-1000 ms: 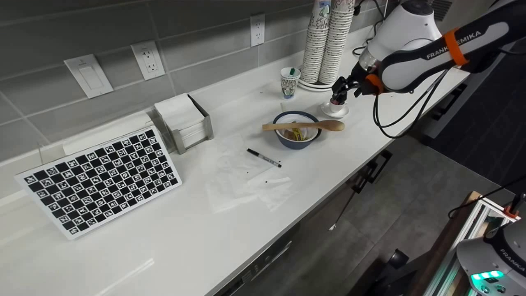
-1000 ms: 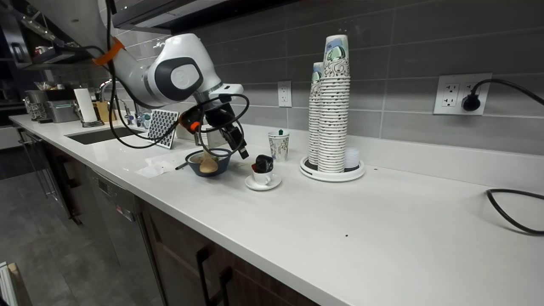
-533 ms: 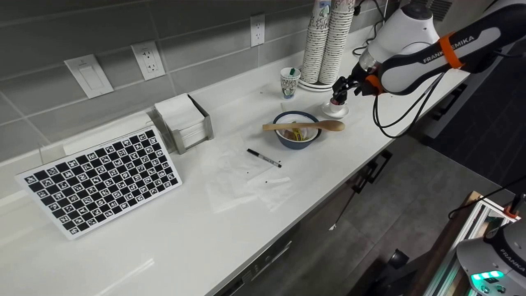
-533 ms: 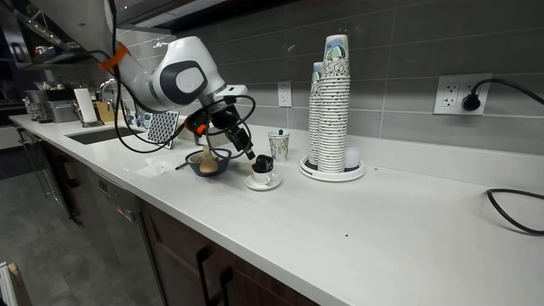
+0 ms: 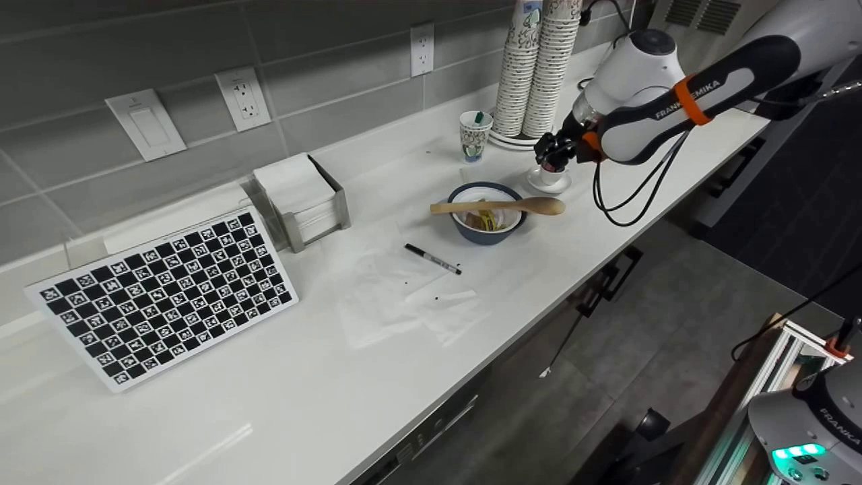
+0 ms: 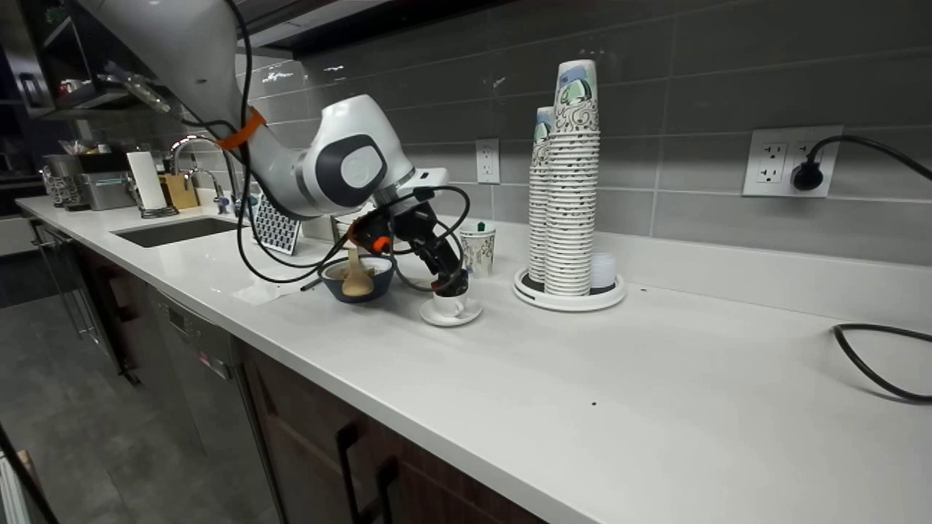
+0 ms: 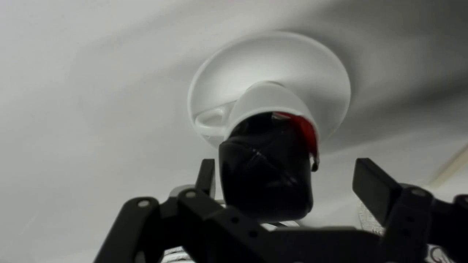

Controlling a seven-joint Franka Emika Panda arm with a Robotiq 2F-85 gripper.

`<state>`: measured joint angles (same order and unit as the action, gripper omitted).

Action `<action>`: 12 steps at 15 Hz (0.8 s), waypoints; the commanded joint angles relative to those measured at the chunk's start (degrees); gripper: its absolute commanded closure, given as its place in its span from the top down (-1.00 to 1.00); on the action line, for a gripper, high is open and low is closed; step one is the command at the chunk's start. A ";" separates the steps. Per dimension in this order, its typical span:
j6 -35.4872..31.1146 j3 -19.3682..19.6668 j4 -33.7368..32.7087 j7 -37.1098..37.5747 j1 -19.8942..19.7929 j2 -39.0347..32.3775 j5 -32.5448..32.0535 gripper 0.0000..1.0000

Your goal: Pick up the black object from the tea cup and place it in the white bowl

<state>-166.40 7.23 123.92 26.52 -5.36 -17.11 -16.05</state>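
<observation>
The tea cup (image 7: 268, 98) stands upright on a white saucer (image 7: 214, 78); it also shows in both exterior views (image 5: 551, 178) (image 6: 449, 306). The black object (image 7: 265, 175), shiny with a red edge, sticks up out of the cup. In an exterior view the black object (image 6: 456, 282) is partly covered by the fingers. My gripper (image 7: 286, 162) is open, its fingers on either side of the black object, closer on the picture's left. It also shows in both exterior views (image 5: 549, 151) (image 6: 444, 271). The white bowl (image 5: 481, 237) with dark blue outside (image 6: 373, 290) stands beside the saucer.
A wooden spoon (image 5: 498, 205) lies across the bowl's rim. A patterned paper cup (image 5: 473, 137) and tall stacks of paper cups (image 6: 573, 218) stand near the wall. A black pen (image 5: 432, 259) lies near the bowl. A napkin holder (image 5: 303, 202) and checkered board (image 5: 168, 296) stand farther off.
My arm has lowered and moved toward the cup, so the gripper went from above and beside the black object to around it. The cup, saucer and bowl have not moved.
</observation>
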 commanded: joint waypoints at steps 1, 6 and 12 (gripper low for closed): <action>1.53 1.20 -4.55 -0.05 -0.13 -3.02 -0.54 0.32; 6.74 1.57 -3.11 -11.03 -0.02 0.63 8.91 -0.40; 12.72 -0.31 -3.16 -18.02 -1.26 4.60 16.22 -0.87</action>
<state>-156.88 8.70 120.54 12.33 -5.33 -15.41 -4.33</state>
